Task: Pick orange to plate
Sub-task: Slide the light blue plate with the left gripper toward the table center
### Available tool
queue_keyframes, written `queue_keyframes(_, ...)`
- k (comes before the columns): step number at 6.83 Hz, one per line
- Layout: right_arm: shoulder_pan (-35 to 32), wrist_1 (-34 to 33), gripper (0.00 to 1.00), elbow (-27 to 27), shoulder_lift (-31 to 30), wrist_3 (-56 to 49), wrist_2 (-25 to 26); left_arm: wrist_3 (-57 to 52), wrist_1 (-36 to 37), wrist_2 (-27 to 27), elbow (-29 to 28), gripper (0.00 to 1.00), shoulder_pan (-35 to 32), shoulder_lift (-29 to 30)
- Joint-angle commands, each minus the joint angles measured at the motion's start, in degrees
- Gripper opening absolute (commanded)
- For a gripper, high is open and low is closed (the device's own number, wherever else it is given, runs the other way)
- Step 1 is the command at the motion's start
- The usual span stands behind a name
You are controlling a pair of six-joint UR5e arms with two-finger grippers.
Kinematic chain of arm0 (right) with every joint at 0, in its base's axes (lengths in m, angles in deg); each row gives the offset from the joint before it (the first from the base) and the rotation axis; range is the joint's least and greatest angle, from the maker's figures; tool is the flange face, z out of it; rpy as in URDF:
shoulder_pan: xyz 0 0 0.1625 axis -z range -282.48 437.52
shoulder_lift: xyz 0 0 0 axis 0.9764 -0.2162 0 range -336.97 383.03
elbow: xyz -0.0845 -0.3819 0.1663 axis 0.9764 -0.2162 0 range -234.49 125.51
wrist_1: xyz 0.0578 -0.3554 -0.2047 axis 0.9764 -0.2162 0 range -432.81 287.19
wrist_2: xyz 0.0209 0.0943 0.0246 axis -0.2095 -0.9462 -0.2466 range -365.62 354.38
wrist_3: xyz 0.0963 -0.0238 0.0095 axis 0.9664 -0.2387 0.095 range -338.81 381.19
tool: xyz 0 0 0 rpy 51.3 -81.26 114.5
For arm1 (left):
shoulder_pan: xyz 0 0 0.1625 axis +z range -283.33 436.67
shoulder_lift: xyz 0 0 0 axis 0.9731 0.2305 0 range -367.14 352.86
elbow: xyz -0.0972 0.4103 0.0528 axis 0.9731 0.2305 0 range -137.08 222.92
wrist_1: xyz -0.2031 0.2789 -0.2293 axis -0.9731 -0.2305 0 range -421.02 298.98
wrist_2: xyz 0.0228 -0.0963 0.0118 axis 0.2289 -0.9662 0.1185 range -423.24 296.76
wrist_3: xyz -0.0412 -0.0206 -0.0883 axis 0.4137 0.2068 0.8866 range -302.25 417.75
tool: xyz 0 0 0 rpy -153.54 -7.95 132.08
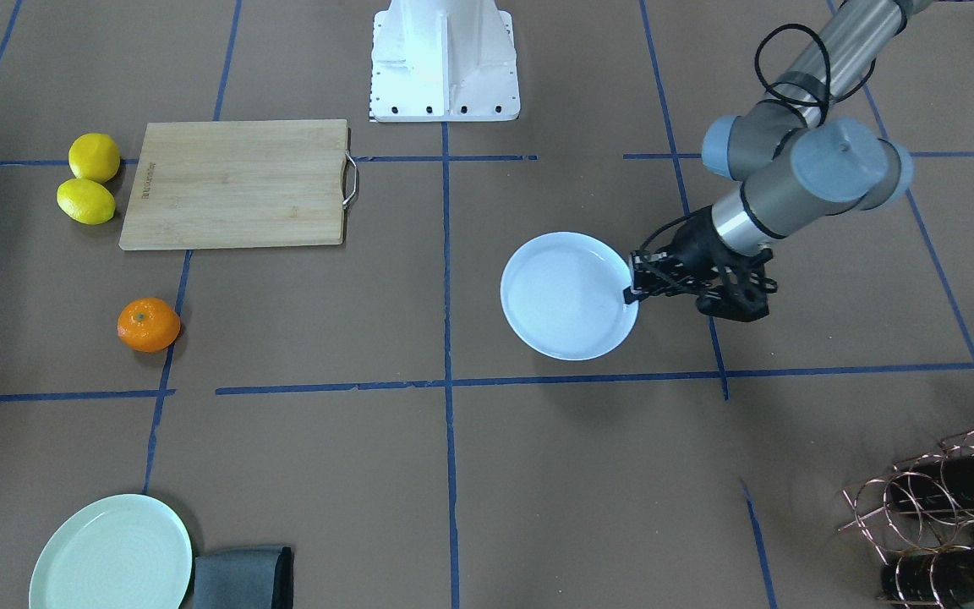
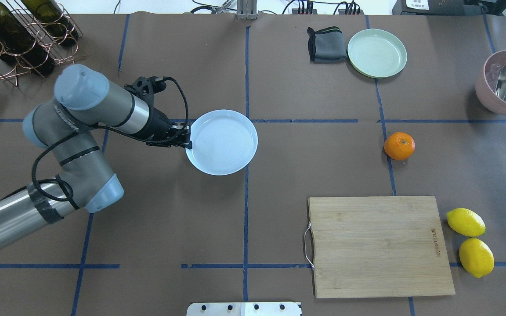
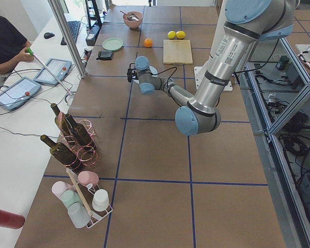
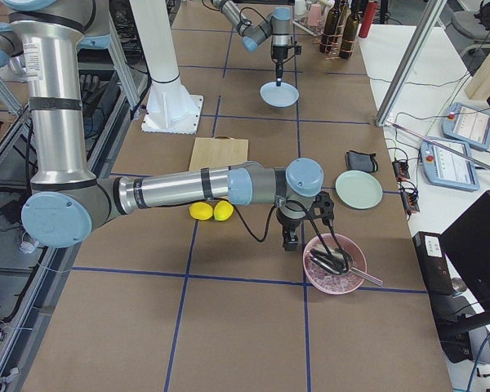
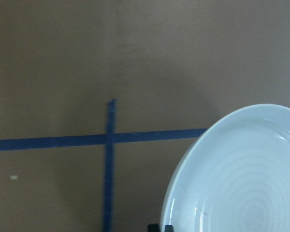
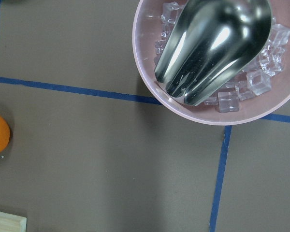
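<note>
Front-facing view: left gripper (image 1: 632,286) pinches the glossy round plate (image 1: 567,296) at its rim. The orange (image 1: 149,325), slightly flattened, lies well apart, short axis vertical, stem dot upward. Exterior right view: right gripper (image 4: 290,241) – aperture cannot be told.

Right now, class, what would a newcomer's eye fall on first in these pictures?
The left gripper meets the rim of the pale blue plate, centre stage. The bright orange sits alone well to the robot's right, with two yellow lemons beside a wooden cutting board nearby.
</note>
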Motion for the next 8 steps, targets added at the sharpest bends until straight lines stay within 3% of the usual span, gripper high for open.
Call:
queue_keyframes(1, 0.11, 0.0, 1.0, 0.14, -0.05, 0.06, 0.01, 1.31, 0.07, 5.15, -2.52, 0.0, 4.08, 2.33)
queue_keyframes(5, 0.2, 0.0, 1.0, 0.14, -0.05, -0.2, -0.08, 1.31, 0.07, 7.1, -2.88, 0.03, 5.68, 3.29)
queue_keyframes(6, 0.2, 0.0, 1.0, 0.23, -0.05, -0.28, -0.08, 1.22, 0.07, 7.1, -2.88, 0.44, 6.03, 3.21)
queue_keyframes(7, 0.98, 0.09, 1.0, 0.32, 0.04, -0.11, -0.16, 1.13, -0.19, 10.14, -2.88, 0.78, 6.47, 3.29)
queue_keyframes(8, 3.16, 3.48, 1.0, -0.03, 0.04, 0.06, -0.6, 1.22, -0.54, 11.22, -2.62, 0.9, 7.0, 3.21)
